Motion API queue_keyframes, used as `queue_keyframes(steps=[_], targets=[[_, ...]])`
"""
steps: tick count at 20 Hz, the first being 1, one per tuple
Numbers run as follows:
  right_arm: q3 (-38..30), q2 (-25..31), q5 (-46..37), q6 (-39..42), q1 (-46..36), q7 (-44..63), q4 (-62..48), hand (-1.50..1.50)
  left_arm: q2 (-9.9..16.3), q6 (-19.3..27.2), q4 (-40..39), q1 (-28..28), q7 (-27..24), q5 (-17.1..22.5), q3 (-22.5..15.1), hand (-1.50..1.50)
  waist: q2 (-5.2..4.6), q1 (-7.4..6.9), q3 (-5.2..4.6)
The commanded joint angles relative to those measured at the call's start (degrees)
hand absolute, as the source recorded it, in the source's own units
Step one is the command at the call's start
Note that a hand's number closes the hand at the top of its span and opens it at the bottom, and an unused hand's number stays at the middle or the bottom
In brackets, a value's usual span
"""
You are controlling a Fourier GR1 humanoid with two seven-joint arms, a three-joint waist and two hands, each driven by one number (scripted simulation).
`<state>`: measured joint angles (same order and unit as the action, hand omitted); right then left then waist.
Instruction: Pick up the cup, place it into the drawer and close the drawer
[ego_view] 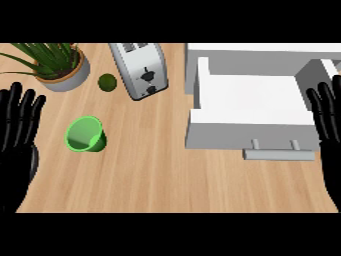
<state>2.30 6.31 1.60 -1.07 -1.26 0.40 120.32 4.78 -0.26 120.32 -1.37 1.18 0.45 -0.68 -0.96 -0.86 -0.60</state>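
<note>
A green cup [85, 135] stands upright on the wooden counter [158, 180] at the left, its mouth facing up. The white drawer [250, 102] is pulled open at the right, its inside empty, with a grey handle [278, 154] on its front. My left hand [9, 145] rests open at the left edge, fingers up, a little left of the cup and apart from it. At the right edge my right hand [337, 135] is open too, fingers up, beside the drawer's right wall.
A silver toaster [140, 70] lies at the back centre. A potted plant [58, 65] stands at the back left, with a small green lime [108, 82] beside it. Bare wood spreads between the cup and the drawer's front.
</note>
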Motion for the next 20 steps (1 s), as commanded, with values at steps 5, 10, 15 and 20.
queue_keyframes(steps=[5, 10, 15, 20], targets=[[-1.83, -0.11, -1.0, -1.33, 1.55, 4.64, 5.7, -1.5, -1.27, 0.93, -1.49, 4.12, 1.31, -2.46, -1.91, -1.5, 1.03, 1.13, 0.59], [-2.78, 3.84, -2.03, 2.71, -1.74, 4.41, -2.16, -1.5, -4.13, 1.46, -4.49, 0.83, 3.67, 9.84, 1.11, -1.5, 0.96, 0.66, 0.58], [-1.55, 1.66, -3.64, 3.31, -0.01, 1.01, -2.92, -1.5, -2.86, -0.89, -15.37, 2.16, -3.51, 11.48, 4.38, -1.5, 0.95, 0.92, 0.59], [-2.24, 1.87, -3.76, 5.59, 4.51, -4.15, -4.07, -1.5, -3.09, -0.51, -18.14, -1.64, -7.11, 11.1, 6.82, -1.5, 0.96, 1.01, 0.6]])
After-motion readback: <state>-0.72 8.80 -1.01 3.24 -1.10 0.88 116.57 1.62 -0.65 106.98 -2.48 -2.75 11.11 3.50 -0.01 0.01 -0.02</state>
